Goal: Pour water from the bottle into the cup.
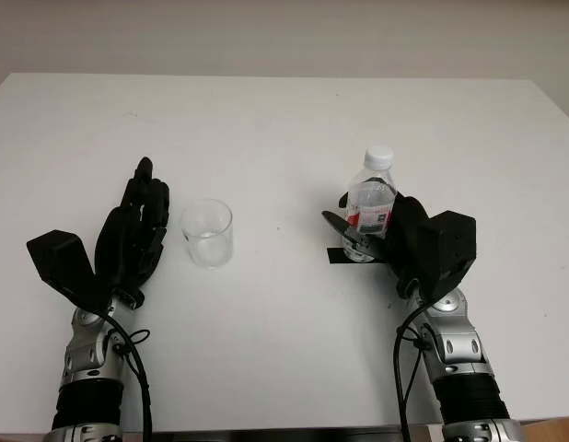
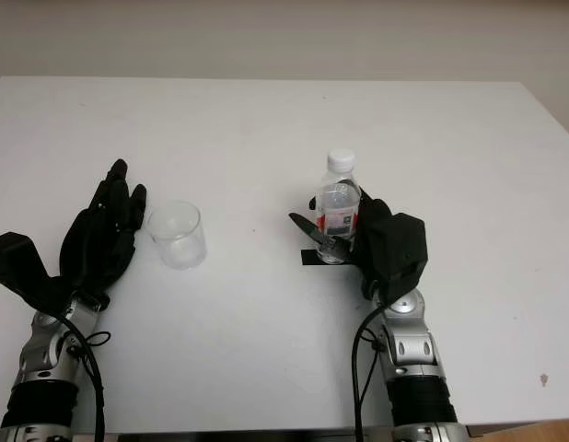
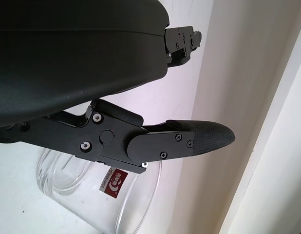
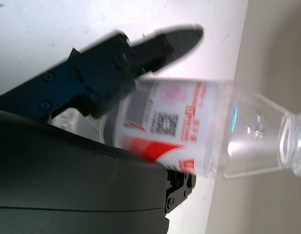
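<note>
A clear plastic water bottle (image 1: 372,195) with a white cap and a red and white label stands upright on the white table (image 1: 284,120), right of centre. My right hand (image 1: 358,226) is shut on the bottle at label height, thumb across its front and fingers behind it. The right wrist view has the bottle (image 4: 199,126) lying between a finger (image 4: 141,53) and the palm shell. An empty clear cup (image 1: 208,233) stands left of centre. My left hand (image 1: 139,221) is open just left of the cup, close beside it. A fingertip (image 3: 204,139) reaches past the cup's rim in the left wrist view.
A strip of black tape (image 1: 337,255) lies on the table under the bottle's base. The table's far edge meets a pale wall (image 1: 284,37). Bare white tabletop runs between cup and bottle.
</note>
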Controlling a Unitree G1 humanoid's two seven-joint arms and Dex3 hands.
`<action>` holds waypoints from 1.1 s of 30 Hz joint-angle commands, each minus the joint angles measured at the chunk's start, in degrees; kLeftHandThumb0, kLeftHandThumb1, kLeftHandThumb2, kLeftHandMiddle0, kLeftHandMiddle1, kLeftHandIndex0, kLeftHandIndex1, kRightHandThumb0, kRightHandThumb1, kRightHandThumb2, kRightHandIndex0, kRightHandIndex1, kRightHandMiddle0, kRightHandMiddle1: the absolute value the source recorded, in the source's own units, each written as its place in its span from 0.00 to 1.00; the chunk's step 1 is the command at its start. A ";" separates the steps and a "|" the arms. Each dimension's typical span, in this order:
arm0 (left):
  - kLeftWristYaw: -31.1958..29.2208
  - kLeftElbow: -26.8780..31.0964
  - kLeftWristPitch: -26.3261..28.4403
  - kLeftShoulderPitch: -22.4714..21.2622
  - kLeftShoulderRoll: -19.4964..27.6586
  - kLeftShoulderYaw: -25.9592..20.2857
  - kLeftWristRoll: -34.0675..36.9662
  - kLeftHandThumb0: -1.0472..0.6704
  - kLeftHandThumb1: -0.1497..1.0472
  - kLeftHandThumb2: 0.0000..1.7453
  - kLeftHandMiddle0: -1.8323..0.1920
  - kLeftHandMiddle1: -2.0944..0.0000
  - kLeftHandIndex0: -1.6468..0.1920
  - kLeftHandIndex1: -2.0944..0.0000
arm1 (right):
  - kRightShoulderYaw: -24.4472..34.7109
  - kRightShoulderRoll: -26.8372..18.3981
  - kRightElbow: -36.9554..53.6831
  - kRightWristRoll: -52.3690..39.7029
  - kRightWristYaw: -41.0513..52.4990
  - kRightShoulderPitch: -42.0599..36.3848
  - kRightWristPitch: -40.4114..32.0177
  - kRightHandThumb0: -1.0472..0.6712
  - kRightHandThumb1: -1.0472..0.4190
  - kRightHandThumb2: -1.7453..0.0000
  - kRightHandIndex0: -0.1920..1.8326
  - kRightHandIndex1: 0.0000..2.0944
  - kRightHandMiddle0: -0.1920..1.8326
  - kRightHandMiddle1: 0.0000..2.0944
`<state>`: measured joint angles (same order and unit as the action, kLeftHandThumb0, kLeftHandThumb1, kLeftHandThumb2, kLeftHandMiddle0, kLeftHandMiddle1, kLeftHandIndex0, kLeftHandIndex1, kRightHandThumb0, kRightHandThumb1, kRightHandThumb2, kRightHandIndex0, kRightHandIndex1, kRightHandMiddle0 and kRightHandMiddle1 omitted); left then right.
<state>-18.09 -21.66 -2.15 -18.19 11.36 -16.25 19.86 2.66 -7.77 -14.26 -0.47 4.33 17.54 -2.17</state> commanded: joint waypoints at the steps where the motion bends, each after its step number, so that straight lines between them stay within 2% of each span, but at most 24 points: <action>1: -0.41 -0.12 0.13 -0.48 0.72 -0.29 0.21 0.19 1.00 0.26 0.96 0.97 0.95 0.97 | -0.24 -0.56 1.28 0.57 0.15 -0.52 1.02 0.28 0.00 0.94 0.07 0.67 0.04 0.68; 2: -0.52 -0.17 0.16 -0.50 0.79 -0.31 0.19 0.19 1.00 0.26 0.96 0.97 0.95 0.97 | -0.30 -0.60 1.45 0.82 0.15 -0.73 1.08 0.27 0.00 0.95 0.05 0.60 0.03 0.61; 5: -0.53 -0.14 0.15 -0.48 0.85 -0.38 0.08 0.19 1.00 0.26 0.96 0.97 0.95 0.97 | -0.21 -0.39 2.46 1.10 -0.10 -1.65 0.72 0.24 0.00 0.96 0.03 0.48 0.01 0.50; 10: -0.45 0.06 0.32 -0.46 0.87 -0.55 0.13 0.19 1.00 0.26 0.96 0.97 0.94 0.97 | -0.14 -0.19 4.28 1.70 -1.13 -2.84 0.46 0.23 0.02 0.97 0.06 0.30 0.05 0.33; 13: -0.23 0.36 0.80 -0.38 0.86 -0.67 0.17 0.19 1.00 0.26 0.96 0.97 0.94 0.97 | -0.17 -0.35 5.08 1.93 -1.27 -3.40 1.04 0.22 0.06 0.97 0.07 0.18 0.08 0.19; 17: -0.37 0.18 0.75 -0.41 0.90 -0.82 0.18 0.19 1.00 0.26 0.96 0.97 0.94 0.97 | -0.41 -2.55 4.62 1.79 2.16 -4.05 3.90 0.17 0.11 0.98 0.01 0.03 0.02 0.09; 20: -0.15 0.43 1.22 -0.41 0.89 -0.81 0.19 0.19 1.00 0.25 0.96 0.97 0.94 0.97 | -0.74 -4.64 5.02 2.58 4.58 -4.64 5.85 0.13 0.13 0.97 0.00 0.00 0.00 0.01; 25: -0.22 0.27 1.18 -0.54 0.77 -0.87 0.45 0.19 1.00 0.25 0.96 0.97 0.94 0.97 | -1.47 -7.42 5.47 6.14 5.11 -5.45 8.67 0.01 0.12 0.97 0.00 0.00 0.00 0.00; 33: -0.49 -0.17 0.61 -0.53 0.77 -0.44 0.02 0.18 1.00 0.25 0.96 0.97 0.94 0.97 | -1.47 -8.41 6.49 8.42 4.18 -6.27 10.04 0.00 0.11 0.97 0.00 0.00 0.00 0.00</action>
<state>-18.26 -21.75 -1.04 -18.27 11.83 -16.77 20.01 1.15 -15.61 -9.46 7.70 8.88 11.83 6.84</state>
